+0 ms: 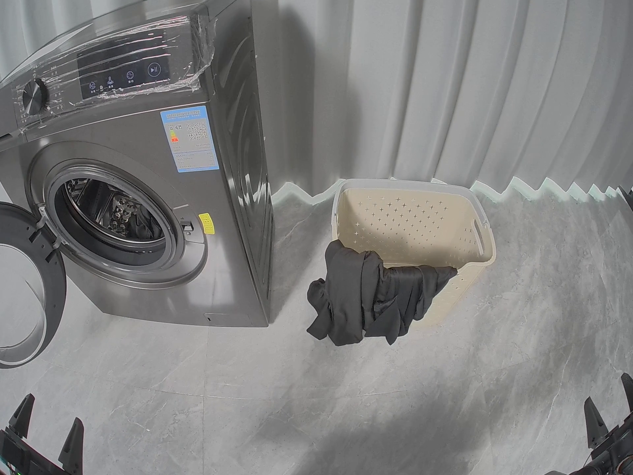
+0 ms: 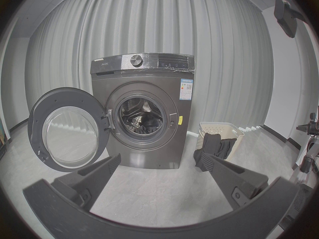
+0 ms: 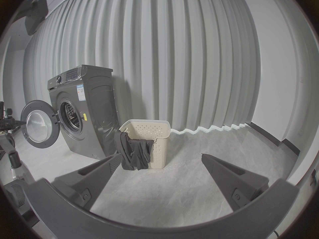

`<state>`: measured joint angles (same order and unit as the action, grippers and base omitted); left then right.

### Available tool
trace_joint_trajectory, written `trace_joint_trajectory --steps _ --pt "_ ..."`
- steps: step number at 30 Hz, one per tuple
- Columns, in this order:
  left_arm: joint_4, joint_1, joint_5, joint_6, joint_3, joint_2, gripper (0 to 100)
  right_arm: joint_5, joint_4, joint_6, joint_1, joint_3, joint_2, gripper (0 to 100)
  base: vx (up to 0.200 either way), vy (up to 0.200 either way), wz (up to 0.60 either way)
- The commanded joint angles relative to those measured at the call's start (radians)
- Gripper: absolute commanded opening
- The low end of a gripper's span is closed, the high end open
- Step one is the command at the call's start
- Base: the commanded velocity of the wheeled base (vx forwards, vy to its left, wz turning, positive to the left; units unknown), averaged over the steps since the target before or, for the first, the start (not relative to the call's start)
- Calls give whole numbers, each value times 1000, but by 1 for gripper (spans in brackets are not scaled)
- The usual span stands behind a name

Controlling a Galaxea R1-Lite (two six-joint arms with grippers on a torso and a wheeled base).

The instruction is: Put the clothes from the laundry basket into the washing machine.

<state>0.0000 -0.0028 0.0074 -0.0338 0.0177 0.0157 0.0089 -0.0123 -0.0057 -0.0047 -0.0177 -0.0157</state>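
While our left gripper [image 2: 160, 156] and right gripper [image 3: 161, 155] hung spread wide and empty, we saw dark clothes [image 1: 372, 291] draped over the laundry basket [image 1: 409, 222] rim, beside the washing machine [image 1: 132, 126], its door swung wide.

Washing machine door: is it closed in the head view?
No, the washing machine door stands swung wide open, leaving the drum exposed.

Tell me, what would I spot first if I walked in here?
Probably the big grey washing machine on the left, with its round door swung wide open and something dark lying inside. Right beside it stands a cream laundry basket, with dark clothes draped over its front rim and hanging down the outside.
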Motion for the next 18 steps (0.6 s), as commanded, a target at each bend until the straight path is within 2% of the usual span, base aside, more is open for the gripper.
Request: trace_joint_trajectory --steps 1,5,10,13,18 --pt "0 0 2 0 -16 -16 100 0 0 0 0 12 16 100 0 -200 0" --pt "2 0 0 14 -16 -16 100 0 0 0 0 12 16 100 0 -200 0" --pt "2 1 -1 15 -16 -16 100 0 0 0 0 12 16 100 0 -200 0" --pt "-2 0 -7 0 -16 -14 100 0 0 0 0 12 16 100 0 0 0" --pt "0 1 -3 14 -16 -16 100 0 0 0 0 12 16 100 0 0 0"
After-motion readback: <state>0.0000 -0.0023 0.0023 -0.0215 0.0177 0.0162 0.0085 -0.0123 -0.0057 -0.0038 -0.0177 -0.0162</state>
